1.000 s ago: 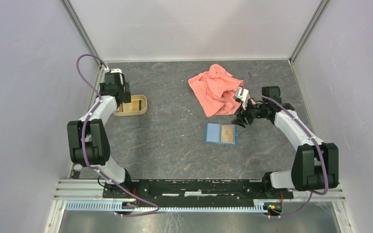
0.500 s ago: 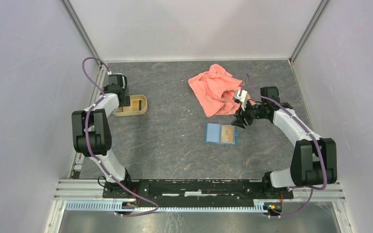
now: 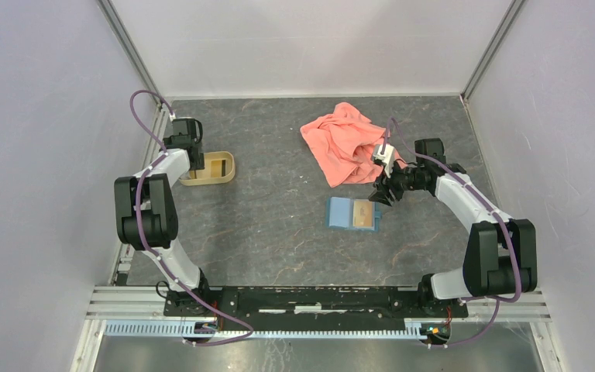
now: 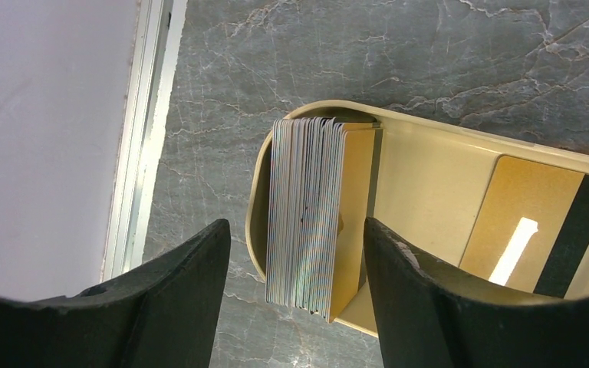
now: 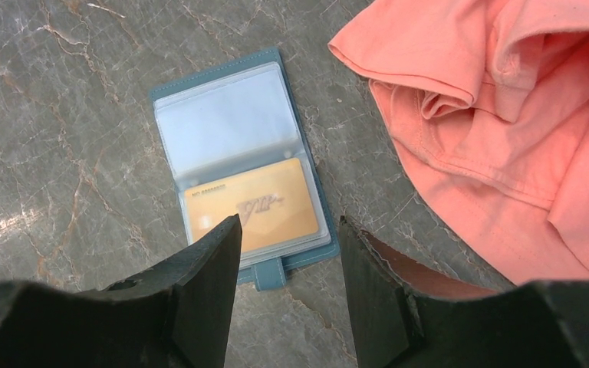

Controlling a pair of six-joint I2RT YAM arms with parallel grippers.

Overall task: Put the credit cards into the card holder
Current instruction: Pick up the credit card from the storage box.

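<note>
**One Card in the Blue Holder, the Rest in the Tray**

The card holder is small and teal-blue. It lies open and flat on the gray table, a bit right of the middle. Inside it has clear pockets. One orange card sits in the pocket nearest the right gripper. The other pocket shows only light blue. A little blue tab sticks out from the holder's edge on that side. The right gripper hangs over the holder with its jaws apart and nothing between them.

The other cards are well apart from the holder, in the tan tray on the left. A stack of cards stands on edge at one end of the tray. A flat card, gold with a dark stripe, lies on the tray floor. The left gripper is open, with one finger on each side of the stack. I cannot tell if the fingers touch it.

A second ago the elbow of the left arm was lower and more to the left. The right arm has hardly moved. The holder, the tray and the pink cloth are where they were.

Count: two arms, two grippers, one holder, one tray, one cloth, one card in the holder and one flat card. There is also one stack, with cards too thin to count.
</note>
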